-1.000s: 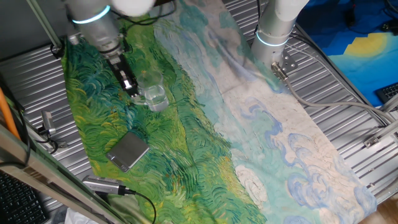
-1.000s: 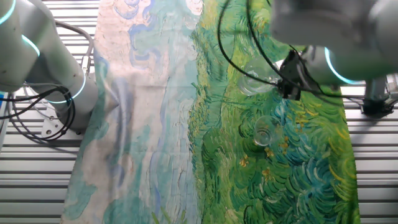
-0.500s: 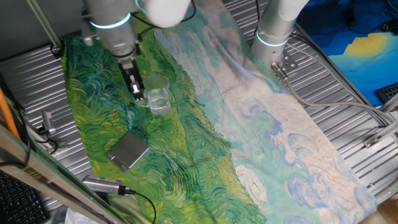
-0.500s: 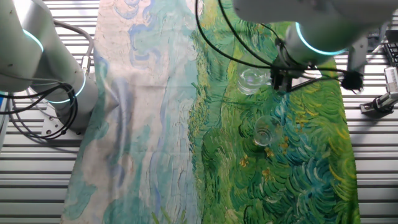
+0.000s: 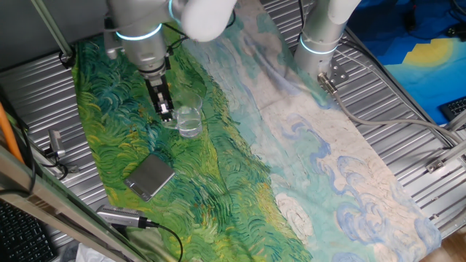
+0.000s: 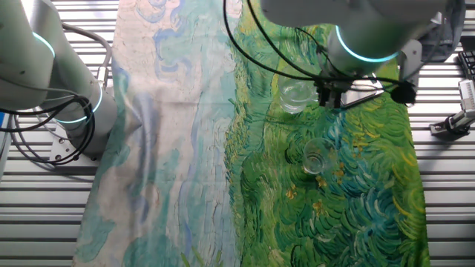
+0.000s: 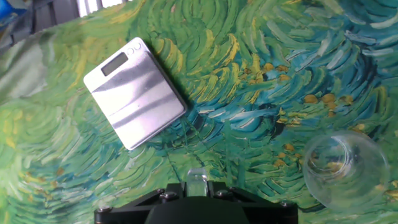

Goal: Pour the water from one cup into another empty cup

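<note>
Jaws [image 5: 165,112] are clamping the handle of one cup [image 6: 295,96], holding it upright just above the green cloth [image 5: 218,182] on the bench. Second cup [image 6: 315,157] is sitting nearby; water level is hard to make out through the glass. Hand view is cutting the held cup down to a sliver.

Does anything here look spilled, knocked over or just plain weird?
Nothing stands out. Both glass cups are upright: one held by the claw above the painted cloth, the other standing on it. No puddle shows on the cloth, and the grey block lies flat nearby.
</note>
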Available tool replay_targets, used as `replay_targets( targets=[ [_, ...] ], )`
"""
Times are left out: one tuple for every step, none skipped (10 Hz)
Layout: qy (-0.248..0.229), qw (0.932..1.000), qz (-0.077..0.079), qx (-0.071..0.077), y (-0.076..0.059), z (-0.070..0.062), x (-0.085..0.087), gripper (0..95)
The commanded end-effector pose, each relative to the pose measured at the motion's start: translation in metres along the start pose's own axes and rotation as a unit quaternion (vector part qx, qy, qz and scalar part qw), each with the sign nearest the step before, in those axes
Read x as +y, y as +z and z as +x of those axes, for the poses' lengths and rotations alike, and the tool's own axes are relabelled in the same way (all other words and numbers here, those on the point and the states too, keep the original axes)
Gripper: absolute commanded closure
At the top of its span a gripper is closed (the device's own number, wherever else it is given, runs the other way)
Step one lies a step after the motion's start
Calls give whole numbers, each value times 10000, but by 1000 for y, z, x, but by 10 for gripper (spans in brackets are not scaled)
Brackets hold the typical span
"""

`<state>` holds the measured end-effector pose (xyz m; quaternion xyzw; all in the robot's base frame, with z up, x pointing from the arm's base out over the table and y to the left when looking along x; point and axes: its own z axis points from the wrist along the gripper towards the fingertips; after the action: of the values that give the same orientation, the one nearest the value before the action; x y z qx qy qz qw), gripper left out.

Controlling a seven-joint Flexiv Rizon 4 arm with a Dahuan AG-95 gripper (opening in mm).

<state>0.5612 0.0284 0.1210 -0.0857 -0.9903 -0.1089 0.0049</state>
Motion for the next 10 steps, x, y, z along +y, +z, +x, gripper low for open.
replay_targets(
  targets=[
    [-133, 9994, 324, 85, 2, 3, -5, 950],
    [-245, 9981, 556, 129, 3, 3, -10, 950],
    [-358, 9964, 743, 204, 1, 0, -16, 950],
    [-450, 9949, 866, 275, -1, -4, -22, 950],
    [-485, 9944, 880, 326, -5, -8, -27, 950],
    [-470, 9944, 892, 329, -6, -8, -27, 950],
    [-478, 9943, 896, 329, -5, -8, -27, 950],
    [-476, 9944, 884, 333, -5, -8, -27, 950],
    [-481, 9945, 870, 333, -6, -8, -27, 950],
    [-476, 9946, 860, 337, -6, -8, -27, 950]
  ],
)
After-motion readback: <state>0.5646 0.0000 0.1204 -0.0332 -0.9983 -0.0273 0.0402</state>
